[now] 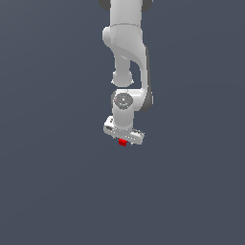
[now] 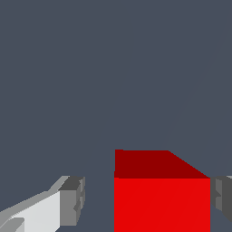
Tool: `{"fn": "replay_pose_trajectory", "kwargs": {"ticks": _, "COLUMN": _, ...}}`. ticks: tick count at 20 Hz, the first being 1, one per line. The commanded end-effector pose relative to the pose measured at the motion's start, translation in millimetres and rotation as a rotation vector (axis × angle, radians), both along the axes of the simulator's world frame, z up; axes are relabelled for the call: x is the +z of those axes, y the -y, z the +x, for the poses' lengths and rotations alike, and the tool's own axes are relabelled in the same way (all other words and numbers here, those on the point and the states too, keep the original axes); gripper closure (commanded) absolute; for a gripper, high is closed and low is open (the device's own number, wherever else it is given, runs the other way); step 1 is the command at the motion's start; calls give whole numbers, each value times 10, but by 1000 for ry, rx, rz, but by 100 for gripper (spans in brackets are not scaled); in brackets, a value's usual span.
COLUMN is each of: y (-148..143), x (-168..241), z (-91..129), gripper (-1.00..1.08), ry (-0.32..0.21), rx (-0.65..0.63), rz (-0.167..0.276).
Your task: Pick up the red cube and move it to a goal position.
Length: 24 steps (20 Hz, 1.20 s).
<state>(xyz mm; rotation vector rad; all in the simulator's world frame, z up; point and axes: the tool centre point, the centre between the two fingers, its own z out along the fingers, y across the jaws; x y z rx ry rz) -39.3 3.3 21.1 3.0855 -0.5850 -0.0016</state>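
The red cube [image 1: 123, 143] is small and bright red, and sits right under the white gripper hand in the exterior view. In the wrist view the cube [image 2: 161, 199] lies between the two grey fingertips. One fingertip [image 2: 222, 199] is against or nearly against one side of the cube. The other fingertip [image 2: 74, 199] stands apart from the opposite side with a clear gap. My gripper [image 2: 148, 201] is open around the cube, which sits off-centre between the jaws. In the exterior view the gripper [image 1: 123, 140] points straight down and its fingers are mostly hidden.
The white arm [image 1: 127, 57] comes down from the top of the exterior view. Everything around it is a plain dark grey-blue surface, and no other objects show.
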Motion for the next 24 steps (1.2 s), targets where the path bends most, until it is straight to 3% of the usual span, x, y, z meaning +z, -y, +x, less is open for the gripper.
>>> {"fn": "replay_pose_trajectory", "kwargs": {"ticks": 1, "y": -5, "x": -11, "z": 3, "gripper": 108, "ry": 1, "rx": -3, "rz": 0}}
{"fn": "replay_pose_trajectory", "kwargs": {"ticks": 15, "y": 8, "x": 28, "z": -6, "gripper": 108, "ry": 1, "rx": -3, "rz": 0}}
{"fn": "replay_pose_trajectory", "kwargs": {"ticks": 24, "y": 124, "x": 381, "z": -92, "gripper": 108, "ry": 1, "rx": -3, "rz": 1}}
